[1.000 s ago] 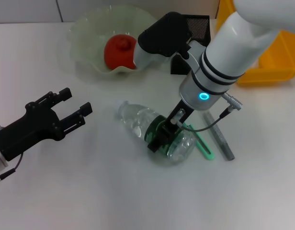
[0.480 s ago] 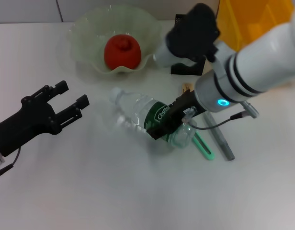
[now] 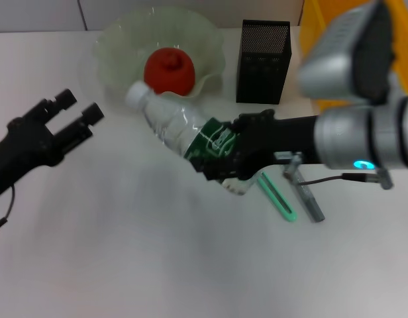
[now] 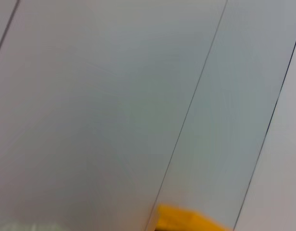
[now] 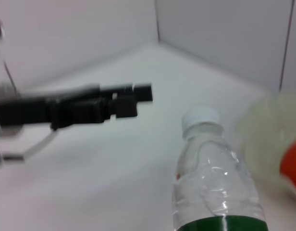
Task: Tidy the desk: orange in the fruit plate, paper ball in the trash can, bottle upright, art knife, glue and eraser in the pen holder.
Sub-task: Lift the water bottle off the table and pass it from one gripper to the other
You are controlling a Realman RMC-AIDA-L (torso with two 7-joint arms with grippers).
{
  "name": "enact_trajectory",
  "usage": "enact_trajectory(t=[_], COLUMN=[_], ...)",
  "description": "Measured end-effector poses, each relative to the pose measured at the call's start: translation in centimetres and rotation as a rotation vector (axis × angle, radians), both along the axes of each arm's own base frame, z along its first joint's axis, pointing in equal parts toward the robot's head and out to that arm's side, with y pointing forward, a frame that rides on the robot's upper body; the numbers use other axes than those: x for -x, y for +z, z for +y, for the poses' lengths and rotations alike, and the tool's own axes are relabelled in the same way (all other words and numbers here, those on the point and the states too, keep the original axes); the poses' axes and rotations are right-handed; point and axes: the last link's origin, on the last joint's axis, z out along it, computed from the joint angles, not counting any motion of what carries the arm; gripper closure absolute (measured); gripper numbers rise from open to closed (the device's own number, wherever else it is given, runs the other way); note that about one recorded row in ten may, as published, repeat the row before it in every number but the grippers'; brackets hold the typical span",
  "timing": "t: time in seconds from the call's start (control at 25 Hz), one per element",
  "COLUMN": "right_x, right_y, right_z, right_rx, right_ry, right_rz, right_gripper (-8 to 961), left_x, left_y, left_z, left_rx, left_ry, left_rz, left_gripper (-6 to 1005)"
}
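Bottle (image 3: 184, 136) is off the desk, tilted, white cap pointing up and toward the fruit plate (image 3: 118, 50), base end low. I see the right gripper (image 3: 224, 162) clamped on it at the green label, fingers pressed against the label's sides. Right wrist view confirms: cap and clear shoulder of the bottle (image 5: 213, 168) fill the near field, green band at the edge. Orange (image 3: 169, 69) sits in the fruit plate, just behind the cap in the head view. Black mesh pen holder (image 3: 263, 61) stands upright beside the plate. On the desk beneath the right forearm lie a green art knife (image 3: 278, 199) and a grey stick (image 3: 308, 201), possibly the glue; I cannot tell. Left gripper (image 3: 70, 114) hovers at the desk's left side, fingers spread, holding nothing.
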Motion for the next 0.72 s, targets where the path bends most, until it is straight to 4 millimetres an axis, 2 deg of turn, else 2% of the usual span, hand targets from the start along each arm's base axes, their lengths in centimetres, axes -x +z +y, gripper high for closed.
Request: enact_trajectory(t=[0.08,0.12,0.16,0.28,0.32,0.36,0.48,0.52,0.72], right_x=[-0.8,-1.8,-1.8,-3.8,-5.2,-5.2,-7.1,-8.2,-9.4], right_y=[1.1,1.9,1.9,2.9,3.1,3.1,3.3,3.4,3.0], right_z=[-0.5,-0.8,-0.8,-1.4,-1.8,-1.8,-2.4,-2.5,-2.7], right_rx=[-0.032,-0.057,-0.057,-0.082,-0.090,-0.090,-0.094,-0.083,-0.021], right_ry=[0.017,0.029,0.029,0.059,0.097,0.097,0.179,0.197,0.238], right_rz=[0.099,0.201,0.201,0.356,0.435,0.435,0.551,0.614,0.729], right_gripper=[188,188,188,189,189,189,190,190,192], left_x=[-0.3,-0.7,-0.7,-1.4,-1.7,-1.7,-2.6,-3.4,-4.9], left_y=[0.7,1.3,1.3,1.8,1.8,1.8,1.1,0.7,-0.3], left_z=[-0.1,-0.2,-0.2,-0.3,-0.3,-0.3,0.1,0.4,0.9], left_rx=[0.006,0.022,0.022,0.056,0.080,0.080,0.139,0.171,0.229], left_ry=[-0.006,-0.013,-0.013,-0.037,-0.037,-0.037,-0.053,-0.086,-0.146], left_rz=[-0.063,-0.125,-0.125,-0.197,-0.249,-0.249,-0.330,-0.345,-0.333], left_gripper=[245,245,245,245,246,246,246,246,245])
